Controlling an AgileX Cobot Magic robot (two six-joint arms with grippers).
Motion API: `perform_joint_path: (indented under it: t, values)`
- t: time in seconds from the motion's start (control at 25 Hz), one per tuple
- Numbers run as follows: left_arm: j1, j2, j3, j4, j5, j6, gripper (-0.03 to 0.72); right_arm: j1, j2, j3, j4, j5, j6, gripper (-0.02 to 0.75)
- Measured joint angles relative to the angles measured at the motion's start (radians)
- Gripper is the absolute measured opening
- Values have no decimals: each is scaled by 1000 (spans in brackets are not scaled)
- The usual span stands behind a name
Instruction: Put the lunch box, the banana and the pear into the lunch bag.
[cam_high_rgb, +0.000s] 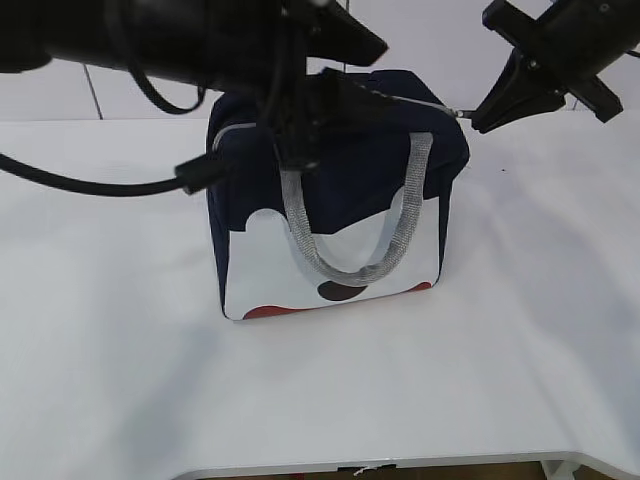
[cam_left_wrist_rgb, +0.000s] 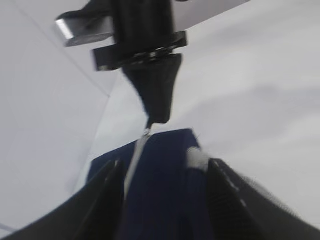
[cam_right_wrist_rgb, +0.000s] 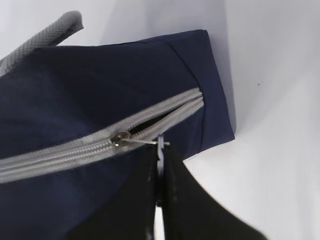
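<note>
The navy lunch bag (cam_high_rgb: 350, 180) stands upright in the middle of the white table, one grey webbing handle (cam_high_rgb: 345, 265) hanging down its white-and-red front. My left gripper (cam_high_rgb: 298, 150) is open over the middle of the bag's top. In the left wrist view its fingers (cam_left_wrist_rgb: 112, 190) stand wide apart on either side of the bag's navy top (cam_left_wrist_rgb: 160, 190). My right gripper (cam_high_rgb: 470, 118) is shut on the zipper's ring pull (cam_right_wrist_rgb: 145, 141) at the bag's right end. The grey zipper (cam_right_wrist_rgb: 65, 150) is closed left of the slider and gapes slightly right of it. The lunch box, banana and pear are out of view.
The white table (cam_high_rgb: 120, 380) spreads on all sides of the bag, its front edge (cam_high_rgb: 400, 465) near the bottom of the exterior view. A pale tiled wall (cam_high_rgb: 140, 100) runs behind. The left arm's black cable (cam_high_rgb: 80, 183) loops above the table at left.
</note>
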Motion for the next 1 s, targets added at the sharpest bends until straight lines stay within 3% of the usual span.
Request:
perform_joint_path:
  t: [0.68, 0.76, 0.96, 1.0]
  values:
    - [-19, 164, -57, 38, -68, 0, 371, 1, 0, 0, 55, -2, -17, 18]
    - [-19, 166, -57, 38, -89, 0, 323, 1, 0, 0, 57, -2, -19, 18]
    - [-19, 168, -57, 38, -141, 0, 42, 1, 0, 0, 59, -2, -19, 18]
    - [-19, 168, -57, 38, -144, 0, 17, 1, 0, 0, 59, -2, -21, 18]
